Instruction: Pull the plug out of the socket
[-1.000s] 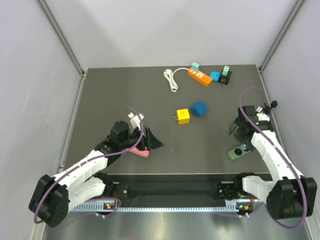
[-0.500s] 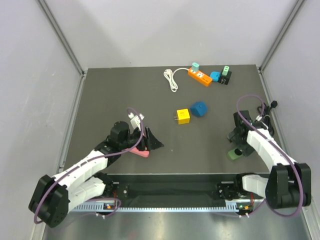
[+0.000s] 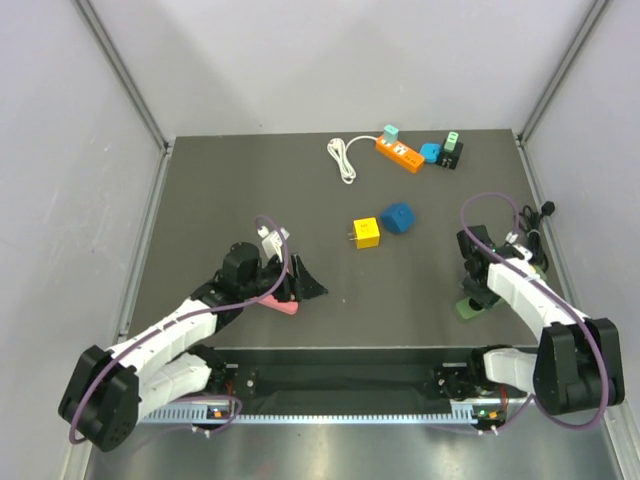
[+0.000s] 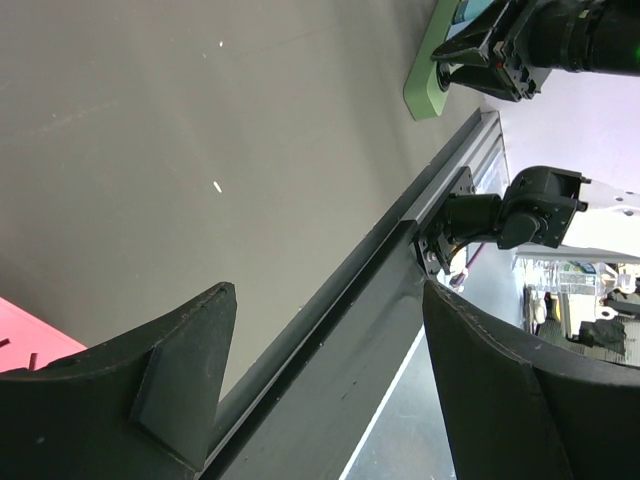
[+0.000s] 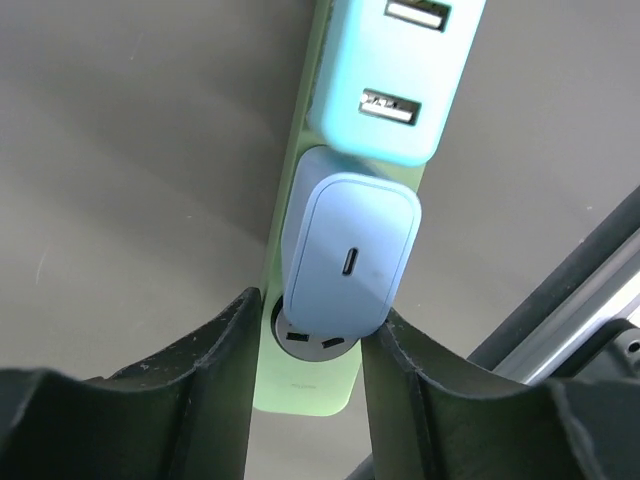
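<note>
From above, your right gripper [image 3: 480, 288] was down low over the green socket strip [image 3: 467, 310], near the front edge of the table [image 3: 200, 200] on the right side. The plug was hidden under the gripper there. Your left gripper [image 3: 303, 284] rested well apart, just beside a pink block [image 3: 284, 306].

In the left wrist view, that gripper was spread wide with nothing in it.

In the right wrist view, the pale blue plug [image 5: 348, 255] sat pushed into the green strip, right next to a light teal adapter [image 5: 395, 80]. The right gripper was mostly closed, with one finger [image 5: 215, 350] on each side of the plug's near end. They were right up against it and already squeezing.

To do this step well, I think you should have slid in a bit more, so the fingers covered more of the plug. Then squeeze firmly and pull straight out, not sideways. The strip looked loose, so it might have lifted too.
</note>
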You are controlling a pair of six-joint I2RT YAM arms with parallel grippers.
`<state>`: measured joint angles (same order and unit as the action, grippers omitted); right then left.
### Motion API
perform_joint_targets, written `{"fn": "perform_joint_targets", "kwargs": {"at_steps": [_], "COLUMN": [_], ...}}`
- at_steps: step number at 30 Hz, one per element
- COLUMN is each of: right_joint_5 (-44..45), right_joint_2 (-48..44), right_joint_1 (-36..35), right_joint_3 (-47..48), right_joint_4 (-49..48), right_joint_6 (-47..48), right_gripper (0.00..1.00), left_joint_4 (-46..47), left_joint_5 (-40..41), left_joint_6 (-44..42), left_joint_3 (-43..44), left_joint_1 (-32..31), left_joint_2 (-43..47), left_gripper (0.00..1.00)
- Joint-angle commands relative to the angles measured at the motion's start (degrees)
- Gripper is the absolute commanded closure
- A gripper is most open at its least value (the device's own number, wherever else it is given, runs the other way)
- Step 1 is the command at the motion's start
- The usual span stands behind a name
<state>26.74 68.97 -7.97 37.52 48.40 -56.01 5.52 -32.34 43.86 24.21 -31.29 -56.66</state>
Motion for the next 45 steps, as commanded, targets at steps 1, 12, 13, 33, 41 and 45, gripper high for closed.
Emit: {"fn": "perform_joint_targets", "kwargs": {"at_steps": [1, 12, 13, 33, 41, 45], "right_joint_5": [-10.48, -15.49, -15.67, -17.25, -18.04, -15.58], "right_joint_2": [2.22, 7.32, 8.02, 17.08, 12.69, 4.79], "right_joint_1": [-4.07, -19.00, -22.15, -45.21, -45.91, -46.17], "right_joint_3": [-5.78, -4.65, -3.43, 12.84, 18.90, 17.24], "right_joint_4": [-11.39, -16.15, -16.32, -19.66, -15.80, -14.74], "right_joint_6": [-6.04, -15.00, -16.66, -20.72, -12.12, -6.15], "right_gripper": [0.68, 1.00, 1.00, 1.00, 0.79, 0.38], "left_joint_4": [1.78, 0.72, 0.46, 1.77, 5.46, 6.43], "left_joint_5": [-0.53, 0.08, 0.17, 1.48, 5.52, 7.98], "left_joint_6": [0.18, 0.09, 0.00, 0.18, -1.31, -3.59], "left_joint_3": [1.54, 1.81, 1.98, 3.39, 4.79, 6.46], "left_joint_1": [-0.26, -0.26, -0.35, -3.07, -10.01, -13.97], "left_joint_2": [-0.03, -0.47, -0.38, -4.15, -8.11, -11.53], "left_gripper": [0.21, 0.21, 0.21, 0.24, 0.20, 0.18]}}
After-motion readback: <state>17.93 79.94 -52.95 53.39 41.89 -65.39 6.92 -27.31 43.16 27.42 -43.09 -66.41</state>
